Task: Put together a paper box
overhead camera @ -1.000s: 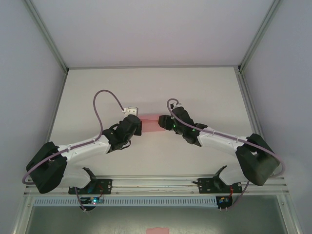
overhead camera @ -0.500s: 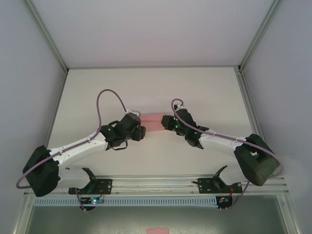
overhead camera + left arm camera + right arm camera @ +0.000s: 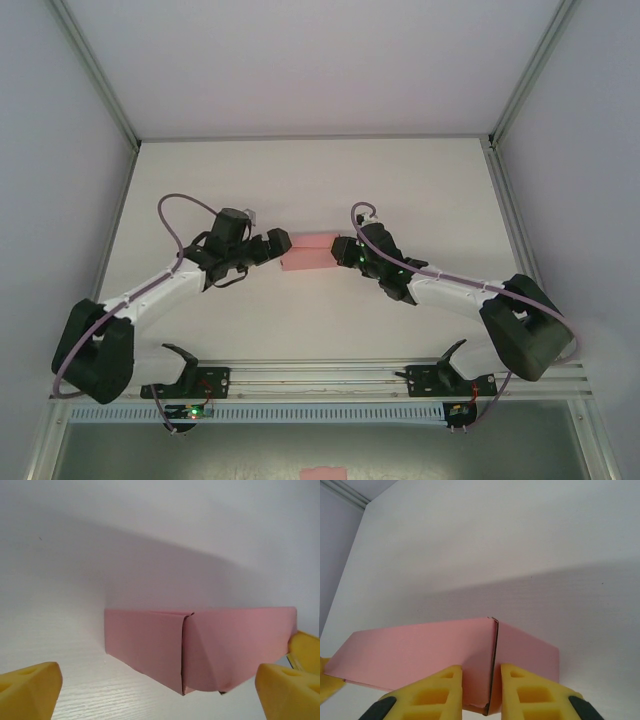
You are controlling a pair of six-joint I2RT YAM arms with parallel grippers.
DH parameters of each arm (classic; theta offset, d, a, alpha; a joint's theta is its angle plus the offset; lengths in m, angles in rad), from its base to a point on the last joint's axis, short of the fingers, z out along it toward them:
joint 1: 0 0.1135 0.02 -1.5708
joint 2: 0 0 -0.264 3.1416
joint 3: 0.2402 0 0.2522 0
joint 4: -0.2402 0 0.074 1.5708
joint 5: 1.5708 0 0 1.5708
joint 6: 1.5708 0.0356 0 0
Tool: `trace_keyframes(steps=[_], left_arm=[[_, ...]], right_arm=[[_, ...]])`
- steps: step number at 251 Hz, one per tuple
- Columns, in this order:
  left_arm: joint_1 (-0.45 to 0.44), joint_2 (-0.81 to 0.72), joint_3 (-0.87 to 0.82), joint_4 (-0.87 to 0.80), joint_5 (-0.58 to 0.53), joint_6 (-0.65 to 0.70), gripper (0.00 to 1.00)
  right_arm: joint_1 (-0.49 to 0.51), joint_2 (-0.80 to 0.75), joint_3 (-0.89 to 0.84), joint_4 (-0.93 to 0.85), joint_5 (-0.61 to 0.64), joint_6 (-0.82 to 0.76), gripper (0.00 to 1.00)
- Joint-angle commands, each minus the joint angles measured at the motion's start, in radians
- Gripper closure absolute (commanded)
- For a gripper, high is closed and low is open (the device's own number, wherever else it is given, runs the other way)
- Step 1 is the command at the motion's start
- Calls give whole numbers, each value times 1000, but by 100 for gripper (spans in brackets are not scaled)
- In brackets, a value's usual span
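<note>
Right wrist view: right end effector [image 3: 481,686] seemingly pinches the box [image 3: 420,652] at its corner seam on the desk [image 3: 520,540]; left end effector [image 3: 272,246] gapes beside it; light, crushable card; grip folded edges.

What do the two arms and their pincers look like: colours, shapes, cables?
The left arm and right arm have white links and bulky black joints. A thin purple cable loops along each. The left pincer and right pincer are black, with blocky yellow fingers.
</note>
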Motion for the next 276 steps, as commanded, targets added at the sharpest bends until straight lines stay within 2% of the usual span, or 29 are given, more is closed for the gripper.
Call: trace_keyframes(steps=[1,18,90,111,125,139,170,189,230,261,276], left_arm=[[22,14,-44,91,80,-32,11],[32,13,-94,98,72,-41,28],[44,92,-300,268,15,-160,56],[49,151,-328,334,43,-194,69],[50,196,-338,367,49,-217,80],[50,257,-335,403,73,-247,100],[51,388,-327,560,197,-299,100],[50,418,-319,578,207,-311,100],[50,360,-271,455,185,-250,100],[49,262,-196,285,154,-171,100],[49,231,-151,222,136,-129,88]], right_arm=[[-15,83,-57,-258,-12,-2,82],[-19,87,-62,-250,-25,2,83],[-45,84,-96,-254,-48,-9,86],[-58,78,-109,-245,-66,-12,88],[-61,72,-113,-246,-67,-18,90],[-65,70,-118,-246,-71,-24,91],[-73,71,-120,-245,-75,-41,93],[-76,64,-122,-244,-73,-41,93],[-85,34,-125,-260,-64,-54,94],[-95,14,-98,-272,-61,-76,90],[-100,18,-65,-284,-59,-94,88]])
